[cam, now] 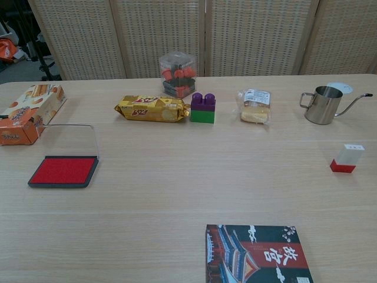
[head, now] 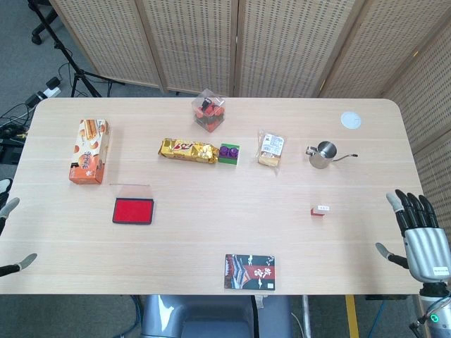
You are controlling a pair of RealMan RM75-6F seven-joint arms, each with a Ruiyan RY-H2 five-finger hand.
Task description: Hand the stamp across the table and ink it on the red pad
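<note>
Head and chest views of a pale wooden surface point(head: 211, 239) before folding wicker screens. Left hand point(head: 10, 239): only a few fingertips show past the left edge, apart from one another and holding nothing that can be seen; whether the hand is fully spread cannot be told. Near the left edge lies an orange biscuit box point(head: 89, 150), and just toward the near edge from it the red ink pad point(head: 133, 210), its clear lid point(cam: 68, 140) standing raised on the far side. Around the middle of the surface, a gold snack packet point(head: 187, 150) touches a purple-and-green toy block point(head: 227, 153); beyond them, near the far edge, stands a clear box of red and dark pieces point(head: 208, 110). At the near edge, middle, lies a dark booklet point(head: 249, 272) with white lettering on a red band. Right of the block rests a wrapped bread slice point(head: 271, 149), then a small steel pitcher point(head: 323, 154) with a thin spout pointing to the right edge. A white disc point(head: 351, 120) sits near the far right corner. The stamp point(head: 320, 210), white with a red base, lies toward the right edge, well apart from the pad. Right hand point(head: 421, 236): fingers spread, empty, hovering at the right edge near the near right corner, apart from the stamp
</note>
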